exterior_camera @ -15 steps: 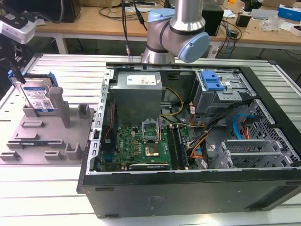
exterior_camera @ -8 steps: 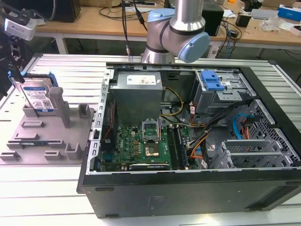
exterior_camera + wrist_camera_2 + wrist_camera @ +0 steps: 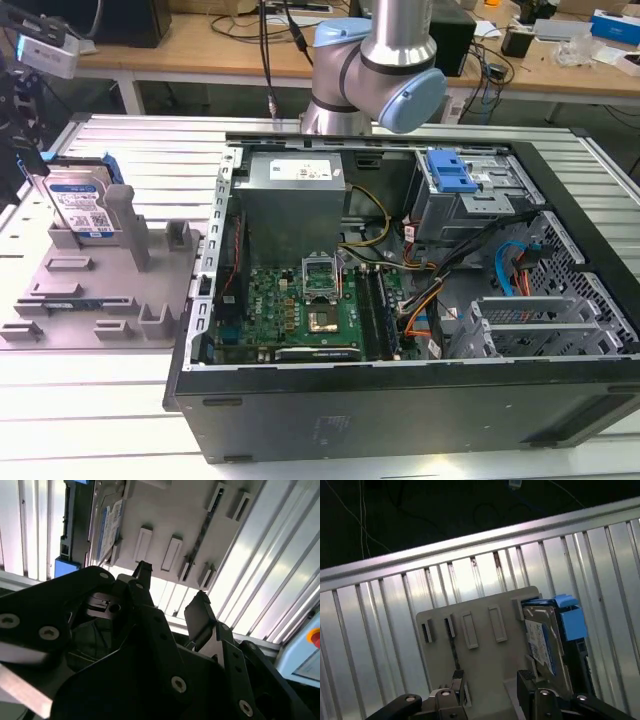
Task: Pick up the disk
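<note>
A ribbed aluminium bench (image 3: 90,400) carries everything, and wooden desks (image 3: 200,50) strung with cables run along behind it. At the exterior view's left a grey fixture tray (image 3: 100,290) lies flat on the bench. The disk (image 3: 78,205) stands upright on edge in the tray's rear slot, blue rails at its sides. Its white-and-blue label with barcodes faces forward, the print too small to read. Just beside the tray an open computer case (image 3: 400,400) lies on its side, showing a green motherboard (image 3: 300,300), a grey power supply (image 3: 295,190) and a blue drive-bay bracket (image 3: 450,175). The silver-and-blue arm (image 3: 375,60) rises behind the case.

Both wrist views look down on the tray (image 3: 170,510) (image 3: 482,655) and the disk (image 3: 107,525) (image 3: 545,635). There the jaws stand open and empty, black fingertips (image 3: 200,612) (image 3: 526,680) above the tray, near the disk but not around it. The second wrist view catches a red button (image 3: 315,637) at its edge.
</note>
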